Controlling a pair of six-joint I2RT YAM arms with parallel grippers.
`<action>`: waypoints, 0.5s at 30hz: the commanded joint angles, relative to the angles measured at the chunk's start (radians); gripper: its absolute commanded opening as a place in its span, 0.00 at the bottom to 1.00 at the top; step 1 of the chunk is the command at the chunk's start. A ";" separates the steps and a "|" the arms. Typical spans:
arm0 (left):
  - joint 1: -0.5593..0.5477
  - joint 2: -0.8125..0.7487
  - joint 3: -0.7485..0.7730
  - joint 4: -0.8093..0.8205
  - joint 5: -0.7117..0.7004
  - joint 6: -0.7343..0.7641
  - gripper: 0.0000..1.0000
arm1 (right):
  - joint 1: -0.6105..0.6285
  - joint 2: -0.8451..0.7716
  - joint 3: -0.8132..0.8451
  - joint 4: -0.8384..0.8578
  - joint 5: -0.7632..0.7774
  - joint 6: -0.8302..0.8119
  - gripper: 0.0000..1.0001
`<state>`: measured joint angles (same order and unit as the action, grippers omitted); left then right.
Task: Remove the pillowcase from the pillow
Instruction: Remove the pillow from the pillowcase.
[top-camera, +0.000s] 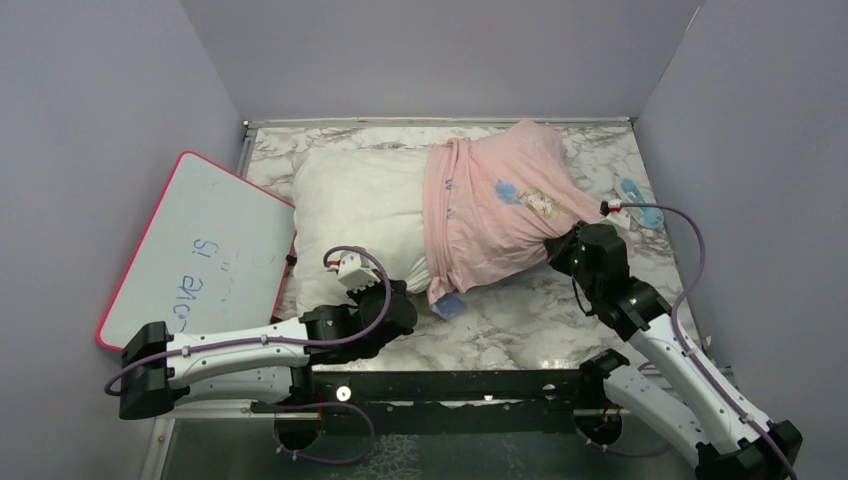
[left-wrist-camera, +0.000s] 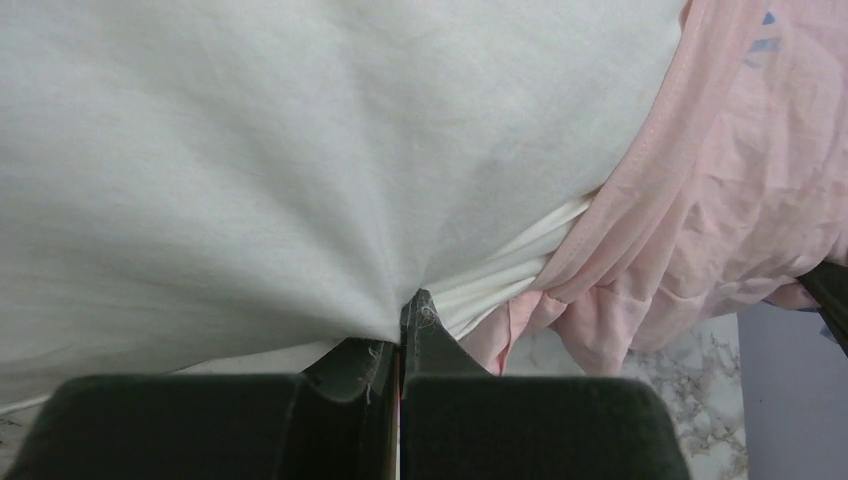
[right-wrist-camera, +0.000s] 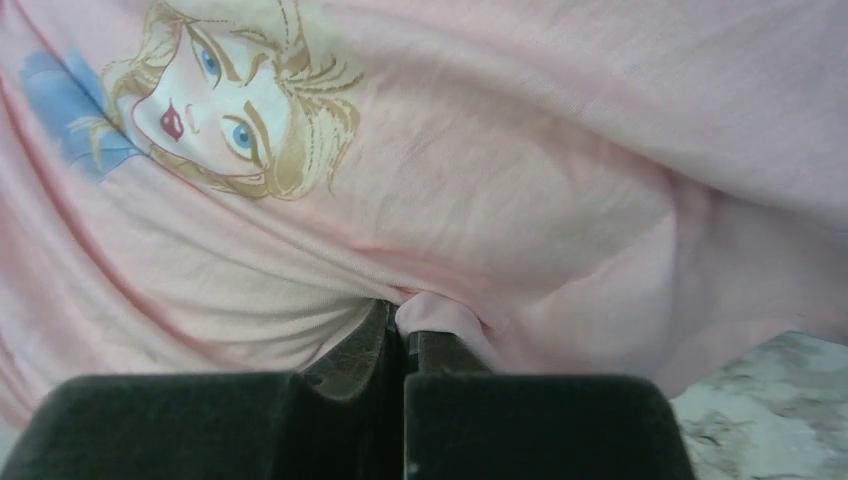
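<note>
Two pinches oppose: your left gripper (left-wrist-camera: 402, 300) clamps the bare pillow (left-wrist-camera: 250, 150) as an anchor, while your right gripper (right-wrist-camera: 405, 325) bites the pillowcase (right-wrist-camera: 500, 200), likely to pull it off.

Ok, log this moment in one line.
left pincer: shut on pillow | right pincer: shut on pillowcase | pillowcase: over pillow's right half, left half bare

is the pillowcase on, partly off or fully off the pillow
Partly off: the pillowcase bunches over the right end; the pillow shows bare white at left.
</note>
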<state>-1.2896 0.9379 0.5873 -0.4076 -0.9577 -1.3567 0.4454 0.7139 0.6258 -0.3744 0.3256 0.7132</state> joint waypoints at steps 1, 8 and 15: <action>0.011 -0.027 0.026 -0.159 -0.038 0.028 0.00 | -0.008 0.037 0.092 -0.119 0.268 -0.072 0.02; 0.012 -0.056 0.034 -0.116 -0.008 0.082 0.00 | -0.007 0.089 0.084 -0.065 -0.377 -0.081 0.24; 0.011 -0.060 0.042 -0.056 0.055 0.121 0.00 | -0.008 -0.025 -0.106 0.148 -0.749 0.015 0.77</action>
<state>-1.2819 0.8986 0.5991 -0.4767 -0.9325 -1.2919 0.4397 0.7444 0.6155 -0.4053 -0.1051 0.6880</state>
